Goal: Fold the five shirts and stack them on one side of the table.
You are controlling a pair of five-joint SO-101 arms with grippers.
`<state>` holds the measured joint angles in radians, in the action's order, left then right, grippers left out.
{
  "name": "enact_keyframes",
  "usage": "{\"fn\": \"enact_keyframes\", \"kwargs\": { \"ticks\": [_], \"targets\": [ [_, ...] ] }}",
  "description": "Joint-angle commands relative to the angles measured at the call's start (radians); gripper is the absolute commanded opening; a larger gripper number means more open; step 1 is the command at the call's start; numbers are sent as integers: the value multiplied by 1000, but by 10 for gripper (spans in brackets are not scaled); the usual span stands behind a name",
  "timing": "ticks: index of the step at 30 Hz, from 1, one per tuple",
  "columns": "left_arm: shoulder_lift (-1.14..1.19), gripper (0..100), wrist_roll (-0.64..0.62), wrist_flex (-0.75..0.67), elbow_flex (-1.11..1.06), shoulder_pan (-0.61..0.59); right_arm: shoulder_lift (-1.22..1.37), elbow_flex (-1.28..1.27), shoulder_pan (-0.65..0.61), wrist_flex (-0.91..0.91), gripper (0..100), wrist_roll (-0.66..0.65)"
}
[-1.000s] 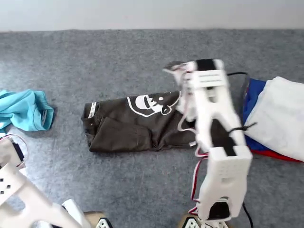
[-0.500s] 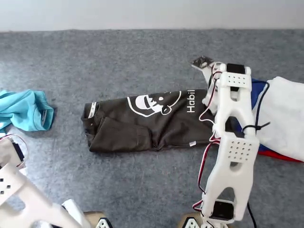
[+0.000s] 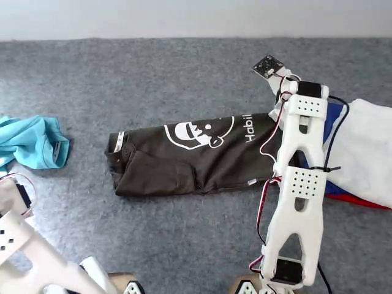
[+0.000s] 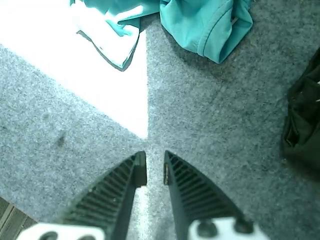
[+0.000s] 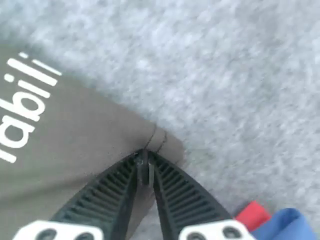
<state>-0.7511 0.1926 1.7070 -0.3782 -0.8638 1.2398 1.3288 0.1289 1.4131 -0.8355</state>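
A dark brown shirt (image 3: 184, 156) with a white print lies partly folded across the middle of the grey table. My right gripper (image 5: 145, 162) is shut on that shirt's right corner (image 5: 160, 142), pinching the hem low over the table. In the high view the right arm (image 3: 300, 184) stretches from the front edge to that corner. A crumpled teal shirt (image 3: 30, 141) lies at the far left. My left gripper (image 4: 155, 167) hangs over bare table near the teal shirt (image 4: 205, 20), part open with nothing between its fingers.
At the right edge a folded white shirt (image 3: 364, 153) rests on a blue one and a red one (image 5: 270, 220). The left arm's base (image 3: 24, 245) stands at the front left corner. A wall runs behind the table's far edge.
The right arm has swung to the right with the dark shirt's corner in its gripper, drawing that end out toward the stack. The left arm has kept still.
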Motion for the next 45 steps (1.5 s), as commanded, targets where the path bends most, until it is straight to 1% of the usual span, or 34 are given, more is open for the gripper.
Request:
{"fn": "enact_keyframes", "kwargs": {
  "ticks": [1, 3, 6, 8, 9, 11, 12, 15, 21, 24, 27, 30, 32, 33, 36, 40, 43, 45],
  "targets": [
    [-6, 72, 3, -12, 4, 0, -7, 160, -1, 31, 9, -6],
    [-6, 72, 3, -11, 4, 0, -8, 232, -15, 119, 9, -5],
    [-6, 72, 3, -8, 4, 0, -7, 339, -35, 303, 12, -3],
    [-6, 72, 3, -8, 4, 0, -13, 358, -47, 392, 12, 0],
    [-6, 72, 3, -6, 4, 0, -25, 353, -42, 389, 12, 31],
    [-6, 72, 3, -6, 2, 0, -68, 330, -13, 389, 13, 144],
    [-6, 72, 3, -6, -4, 0, -93, 305, -2, 387, 13, 166],
    [-9, 72, 3, -9, -42, 0, -188, 144, 5, 389, 34, 167],
    [-14, 72, 3, -12, -88, 0, -487, -353, -2, 386, 36, 170],
    [-14, 72, 3, -12, -88, 0, -621, -560, -21, 384, 36, 190],
    [-9, 72, 3, -12, -88, 0, -699, -724, -30, 384, 35, 210],
    [-9, 72, 3, -12, -88, 0, -725, -853, -24, 383, 35, 206],
    [-8, 72, 3, -12, -88, 0, -717, -910, 2, 381, 35, 195],
    [-8, 72, 3, -12, -88, 0, -708, -930, 21, 380, 35, 169],
    [-11, 72, 3, -12, -88, 0, -664, -936, 88, 358, 35, 83],
    [-11, 72, 3, -12, -88, 0, -598, -936, 157, 318, 35, 25],
    [-11, 72, 3, -12, -88, 0, -593, -922, 160, 340, 35, 14],
    [-9, 72, 3, -12, -88, 0, -616, -888, 130, 375, 35, 29]
  ]
}}
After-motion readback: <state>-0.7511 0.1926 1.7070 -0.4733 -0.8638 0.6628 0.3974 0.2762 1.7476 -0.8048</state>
